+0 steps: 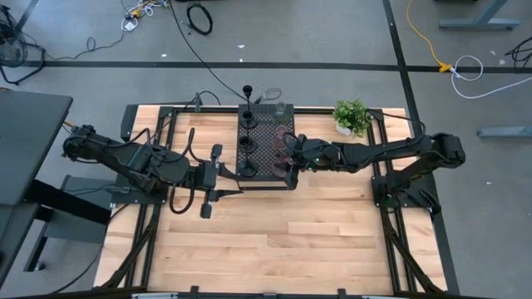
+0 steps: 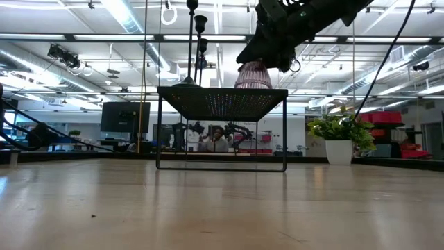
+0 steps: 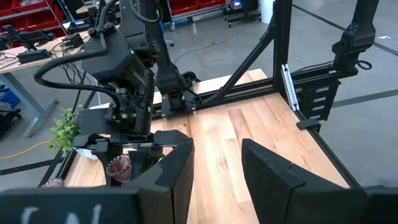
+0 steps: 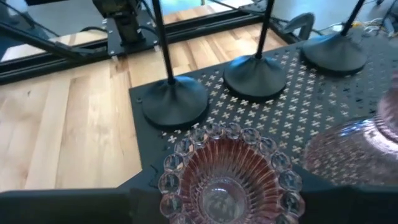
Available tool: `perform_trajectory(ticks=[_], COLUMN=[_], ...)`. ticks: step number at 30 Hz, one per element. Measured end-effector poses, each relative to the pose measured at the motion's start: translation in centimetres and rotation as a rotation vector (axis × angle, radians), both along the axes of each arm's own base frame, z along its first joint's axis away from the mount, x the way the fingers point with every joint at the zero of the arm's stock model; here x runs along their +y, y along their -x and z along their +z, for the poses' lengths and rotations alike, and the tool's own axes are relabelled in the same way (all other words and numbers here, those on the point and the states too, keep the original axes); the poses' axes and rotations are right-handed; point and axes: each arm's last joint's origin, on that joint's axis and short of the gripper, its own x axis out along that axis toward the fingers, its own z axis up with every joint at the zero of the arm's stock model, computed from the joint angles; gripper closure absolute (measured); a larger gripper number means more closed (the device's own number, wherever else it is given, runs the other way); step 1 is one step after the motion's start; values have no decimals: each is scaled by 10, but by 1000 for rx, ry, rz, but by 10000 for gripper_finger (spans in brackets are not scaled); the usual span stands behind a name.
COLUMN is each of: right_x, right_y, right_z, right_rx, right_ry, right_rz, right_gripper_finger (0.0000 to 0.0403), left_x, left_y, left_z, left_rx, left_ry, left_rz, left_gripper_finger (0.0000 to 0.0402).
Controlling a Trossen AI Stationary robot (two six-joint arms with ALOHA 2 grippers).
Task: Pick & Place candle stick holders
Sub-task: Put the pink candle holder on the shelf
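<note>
Three thin black holders (image 4: 176,99) with round bases are standing in a row on the perforated black stand (image 1: 266,149). Beside them are sitting ribbed, bead-rimmed reddish glass holders (image 4: 225,177); two are showing. The right gripper (image 1: 293,155) is gripping one. The left gripper (image 3: 214,171) is waiting, fingers apart, beside the stand.

perforated block (image 1: 266,145) at table (image 1: 274,241) rear centre; three stemmed holders (image 1: 248,141) in row along its left side, dome holders (image 1: 278,137) on its right half. potted plant (image 1: 351,116) right of block. left gripper (image 1: 218,176) just left of block, right gripper (image 1: 291,160) above block's right front.
</note>
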Motion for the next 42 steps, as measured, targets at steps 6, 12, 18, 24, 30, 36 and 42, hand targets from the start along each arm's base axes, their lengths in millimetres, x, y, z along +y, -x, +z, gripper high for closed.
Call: perform_trajectory(ticks=[6,12,18,24,30,36,42], right_x=[-1,-3,-4,-4,-4,-5,-5], right_y=[-2,-13,-11,-11,-11,-11,-12], right_z=[-1,-13,-12,-12,-11,-12,-11], right_rx=[-4,-1,10,21,19,24,8], right_ry=[10,17,18,21,25,40,47], right_rz=[-17,-20,-20,-9,-14,-35,-43], right_gripper_finger=[264,264,264,264,264,198,176], left_x=[0,0,0,0,0,0,0], left_y=[0,0,0,0,0,0,0], left_z=[0,0,-1,-1,-2,-2,-2], left_rx=[1,3,9,14,16,16,16], left_ry=[0,-1,-3,-5,-5,-5,-4], left_rz=[0,0,0,0,0,0,0], left_gripper_finger=[264,264,264,264,264,264,264])
